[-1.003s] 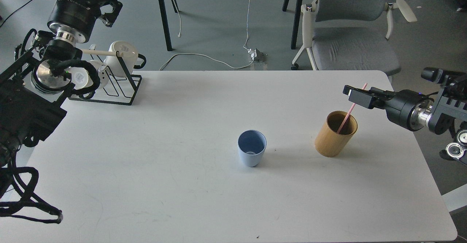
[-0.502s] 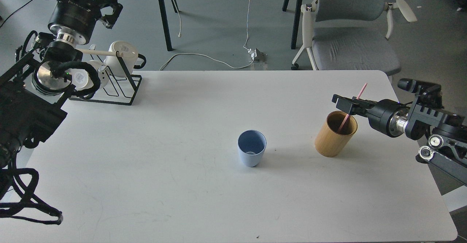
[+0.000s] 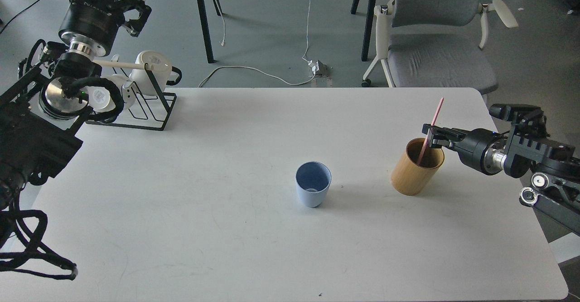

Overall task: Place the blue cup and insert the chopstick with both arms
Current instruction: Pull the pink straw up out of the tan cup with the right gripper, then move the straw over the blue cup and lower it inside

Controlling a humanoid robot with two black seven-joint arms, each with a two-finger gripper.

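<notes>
The pale blue cup (image 3: 312, 185) stands upright near the middle of the white table (image 3: 226, 229), with nothing in it. The pink chopstick (image 3: 436, 110) leans in the tan bamboo cylinder (image 3: 414, 175) to the cup's right, its top pointing up and right. My right gripper (image 3: 431, 137) comes in from the right, just above the cylinder's rim, and is shut on the chopstick's middle. My left gripper (image 3: 135, 8) is raised at the far left, above the wire rack, with its fingers spread and nothing in them.
A black wire rack (image 3: 145, 104) with white mugs (image 3: 153, 66) and a cream rod stands at the table's back left corner. A grey office chair (image 3: 435, 39) stands behind the table's far right edge.
My right gripper moved down and left to the chopstick and closed on it. The chopstick now stands more upright. The left arm barely moved.
</notes>
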